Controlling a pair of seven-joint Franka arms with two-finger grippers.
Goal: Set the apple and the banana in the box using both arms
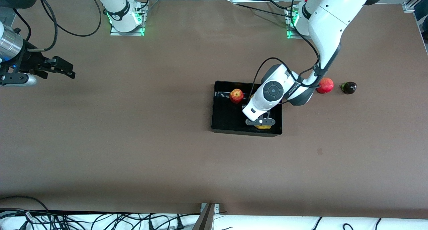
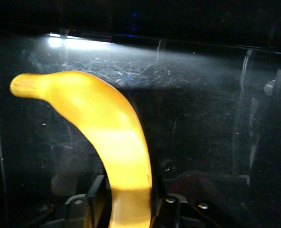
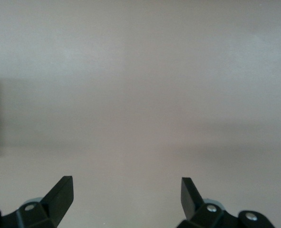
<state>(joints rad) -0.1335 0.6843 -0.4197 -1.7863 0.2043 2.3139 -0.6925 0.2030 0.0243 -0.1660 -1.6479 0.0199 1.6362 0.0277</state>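
The black box [image 1: 220, 123] sits near the table's middle. The red, yellow-streaked apple [image 1: 236, 96] lies inside it, at the side farther from the front camera. My left gripper [image 1: 260, 122] reaches down into the box's nearer part and is opening around the yellow banana [image 1: 262, 126], mostly hidden under the hand. In the left wrist view the banana [image 2: 107, 118] curves out from between my left gripper's [image 2: 128, 192] fingers, low over the glossy box floor [image 2: 207, 123]. My right gripper [image 1: 63, 69] is open and empty, held over bare table at the right arm's end; it also shows in the right wrist view [image 3: 127, 187].
A smooth round red fruit [image 1: 325, 85] and a dark purple fruit [image 1: 349, 87] lie on the brown table beside the box, toward the left arm's end, close to the left arm's forearm. Cables hang along the table's near edge.
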